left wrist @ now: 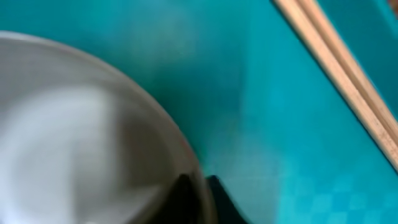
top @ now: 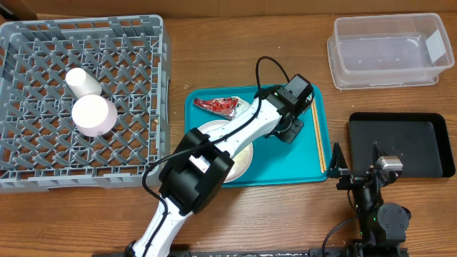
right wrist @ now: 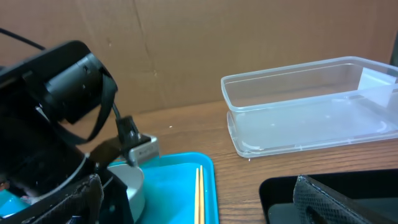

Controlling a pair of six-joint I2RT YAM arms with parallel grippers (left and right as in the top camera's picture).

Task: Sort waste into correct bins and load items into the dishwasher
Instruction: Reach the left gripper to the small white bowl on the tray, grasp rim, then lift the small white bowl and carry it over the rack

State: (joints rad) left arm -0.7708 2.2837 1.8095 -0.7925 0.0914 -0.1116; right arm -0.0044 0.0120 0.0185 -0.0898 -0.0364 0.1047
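My left gripper (top: pixel 288 130) (left wrist: pixel 198 184) is shut on the rim of the round white bowl (left wrist: pixel 93 143) (right wrist: pixel 132 186), one finger inside and one outside, over the teal tray (top: pixel 285 160). The arm hides the bowl from overhead. A red foil wrapper (top: pixel 221 106) lies at the tray's back. The large white plate (top: pixel 243 161) sits partly under the arm. A white cup (top: pixel 83 81) and a pinkish-white bowl (top: pixel 93 115) rest in the grey dish rack (top: pixel 43 171). My right gripper (top: pixel 356 165) (right wrist: pixel 199 211) stands open and empty beside the black tray (top: pixel 403 143).
Wooden chopsticks (top: pixel 318 139) (left wrist: pixel 348 74) (right wrist: pixel 199 193) lie along the teal tray's right edge. The clear plastic tub (top: pixel 389 50) (right wrist: pixel 311 112) stands at the back right. A cardboard wall (right wrist: pixel 186 50) runs behind the table.
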